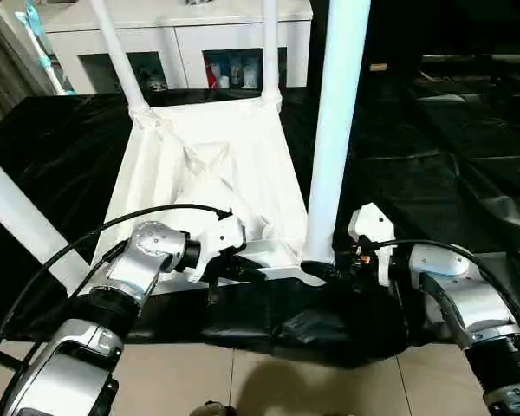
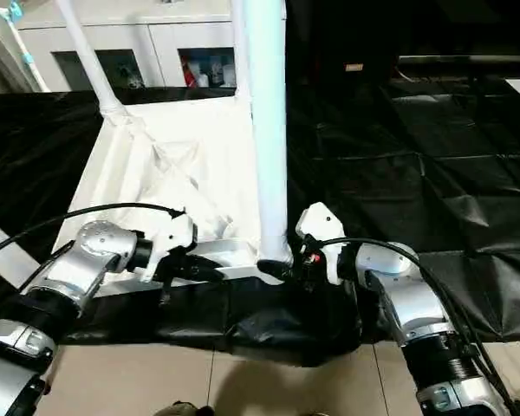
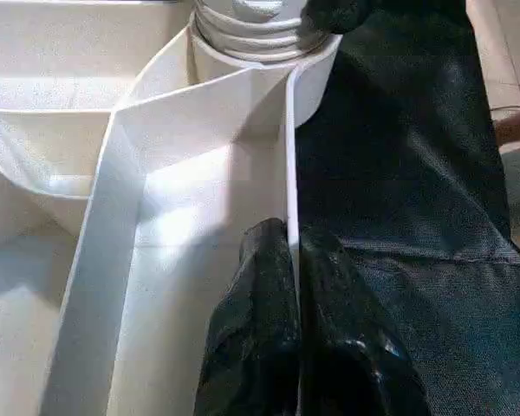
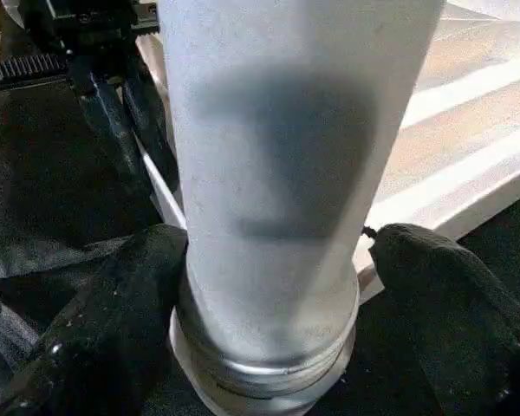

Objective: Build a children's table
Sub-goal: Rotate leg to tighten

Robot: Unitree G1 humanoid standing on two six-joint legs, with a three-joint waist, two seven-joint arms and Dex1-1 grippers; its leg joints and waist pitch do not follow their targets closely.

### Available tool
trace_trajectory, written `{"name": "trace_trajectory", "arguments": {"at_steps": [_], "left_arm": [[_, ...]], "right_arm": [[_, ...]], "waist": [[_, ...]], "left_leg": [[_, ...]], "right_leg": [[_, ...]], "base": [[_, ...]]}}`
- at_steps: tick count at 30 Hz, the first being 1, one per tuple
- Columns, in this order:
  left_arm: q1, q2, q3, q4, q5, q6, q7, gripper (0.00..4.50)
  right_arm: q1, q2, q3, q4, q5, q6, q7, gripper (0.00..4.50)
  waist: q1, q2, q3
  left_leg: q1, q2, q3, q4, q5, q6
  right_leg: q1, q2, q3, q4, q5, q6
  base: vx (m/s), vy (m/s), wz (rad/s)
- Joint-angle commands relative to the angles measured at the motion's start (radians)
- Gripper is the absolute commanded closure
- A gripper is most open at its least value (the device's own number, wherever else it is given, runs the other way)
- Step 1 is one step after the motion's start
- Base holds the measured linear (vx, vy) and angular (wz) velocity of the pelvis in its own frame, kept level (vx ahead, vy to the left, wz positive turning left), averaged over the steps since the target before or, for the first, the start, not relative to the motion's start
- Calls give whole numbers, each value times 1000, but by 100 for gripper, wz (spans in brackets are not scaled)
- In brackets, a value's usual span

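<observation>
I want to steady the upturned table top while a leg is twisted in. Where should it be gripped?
Grip the table top by its thin raised rim on the near edge, coming in from the robot's side. That upright wall fits between narrow jaws; the left gripper pinches it there.

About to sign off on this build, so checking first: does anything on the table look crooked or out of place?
The far-left leg leans outward, while the near-right leg held by the right gripper stands upright. The left gripper pinches the top's rim.
</observation>
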Motion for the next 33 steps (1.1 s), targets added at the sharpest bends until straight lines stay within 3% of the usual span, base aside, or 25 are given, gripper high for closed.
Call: {"name": "trace_trajectory", "arguments": {"at_steps": [1, 3, 15, 23, 30, 33], "left_arm": [[-4, -15, 0, -14, -22, -18, -2, 450], [-5, -17, 2, -11, -18, -20, 2, 450], [-3, -20, 9, -4, -13, -28, 18, 450], [-8, -31, 20, 9, -17, -31, 37, 450], [-39, -85, 50, 66, -13, 7, 148, 450], [-56, -134, 57, 103, -9, 24, 216, 450]], "right_arm": [[9, -11, 16, -26, -13, 10, 3, 66], [6, -9, 20, -18, -15, 8, 3, 66], [-7, 9, 19, 26, -13, 1, -9, 172], [-7, 37, 9, 41, -3, -11, -40, 184], [-65, 131, -26, 161, -46, 25, -253, 184], [-85, 194, -28, 200, -75, 45, -372, 184]], "waist": [[-5, -24, -85], [-4, -22, -85], [-4, -24, -87], [-6, -26, -86], [-22, -29, -77], [-39, -30, -74]], "left_leg": [[22, 54, -21, -66, -217, 76], [21, 53, -21, -64, -205, 83], [19, 52, -21, -61, -200, 85], [18, 51, -22, -61, -214, 77], [21, 44, -25, -66, -283, 31], [24, 41, -28, -67, -318, 20]], "right_leg": [[51, -34, 42, -52, -220, -233], [50, -35, 42, -51, -214, -235], [51, -34, 41, -50, -234, -228], [50, -35, 41, -53, -268, -217], [46, -34, 39, -66, -398, -184], [44, -35, 38, -77, -468, -161]], "base": [[0, 0, 0], [0, 0, 0], [0, 0, 0], [0, 0, 0], [0, 0, 0], [0, 0, 0]]}}
